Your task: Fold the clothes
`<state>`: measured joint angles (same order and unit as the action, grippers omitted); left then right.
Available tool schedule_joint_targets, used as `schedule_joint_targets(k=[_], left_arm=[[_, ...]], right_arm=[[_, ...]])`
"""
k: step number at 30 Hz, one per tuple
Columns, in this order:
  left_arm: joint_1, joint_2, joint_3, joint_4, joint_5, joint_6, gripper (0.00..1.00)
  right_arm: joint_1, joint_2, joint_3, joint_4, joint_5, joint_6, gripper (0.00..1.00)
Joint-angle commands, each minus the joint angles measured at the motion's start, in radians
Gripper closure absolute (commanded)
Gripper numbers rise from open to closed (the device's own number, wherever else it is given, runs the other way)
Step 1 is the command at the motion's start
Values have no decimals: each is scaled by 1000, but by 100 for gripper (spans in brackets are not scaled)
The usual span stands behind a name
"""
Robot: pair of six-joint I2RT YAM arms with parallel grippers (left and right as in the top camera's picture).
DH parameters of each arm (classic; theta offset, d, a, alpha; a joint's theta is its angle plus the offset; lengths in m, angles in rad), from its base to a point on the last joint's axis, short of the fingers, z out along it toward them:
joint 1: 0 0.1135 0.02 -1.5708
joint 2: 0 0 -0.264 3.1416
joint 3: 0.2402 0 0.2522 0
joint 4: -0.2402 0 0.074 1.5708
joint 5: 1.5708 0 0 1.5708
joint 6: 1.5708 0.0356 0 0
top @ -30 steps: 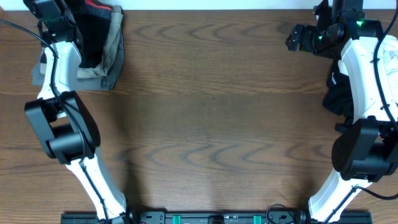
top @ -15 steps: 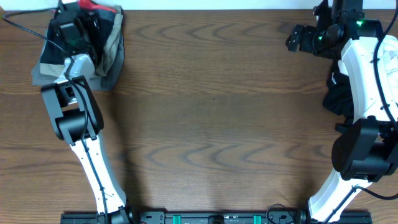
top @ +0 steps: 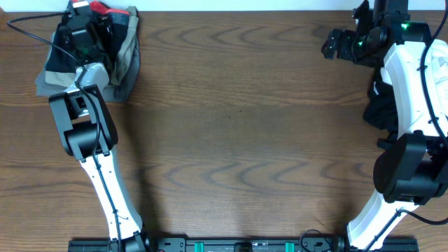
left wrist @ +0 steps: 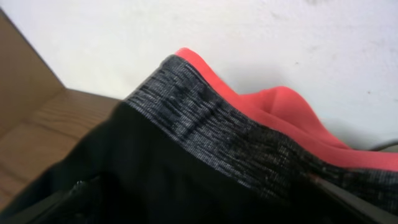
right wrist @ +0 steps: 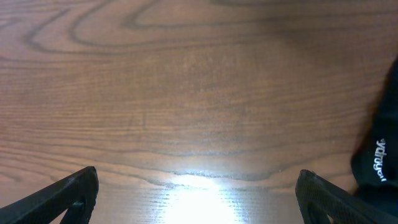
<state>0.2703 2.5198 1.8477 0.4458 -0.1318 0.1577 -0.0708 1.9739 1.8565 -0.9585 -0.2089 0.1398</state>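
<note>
While the right fingers (right wrist: 71, 194) hung wide apart over the bench (right wrist: 199, 93), the left fingers (top: 87, 29) sat on the clothes (top: 126, 54), far-left corner, their gap wide; a black garment's (right wrist: 380, 168) white lettering was unreadable.

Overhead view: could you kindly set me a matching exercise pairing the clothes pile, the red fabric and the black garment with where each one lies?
1. clothes pile
2. red fabric
3. black garment

A. at the right side of the table
B. in the far left corner
C. poking out at the pile's far edge

Pairs: 1-B, 2-C, 3-A.
</note>
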Motion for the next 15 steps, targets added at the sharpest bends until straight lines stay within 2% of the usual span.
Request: schedule_joint_targets(k=[1, 6, 10, 15], left_arm=[[5, -166, 5, -50, -45, 13, 2], [-3, -380, 5, -302, -45, 3, 2], [-8, -552, 5, -561, -32, -87, 2], [-8, -766, 5, -893, 104, -220, 2]], right_arm=[[13, 8, -5, 18, 3, -18, 1], [13, 8, -5, 55, 3, -18, 1], [13, 8, -5, 82, -2, -25, 1], [27, 8, -5, 113, -89, -184, 1]])
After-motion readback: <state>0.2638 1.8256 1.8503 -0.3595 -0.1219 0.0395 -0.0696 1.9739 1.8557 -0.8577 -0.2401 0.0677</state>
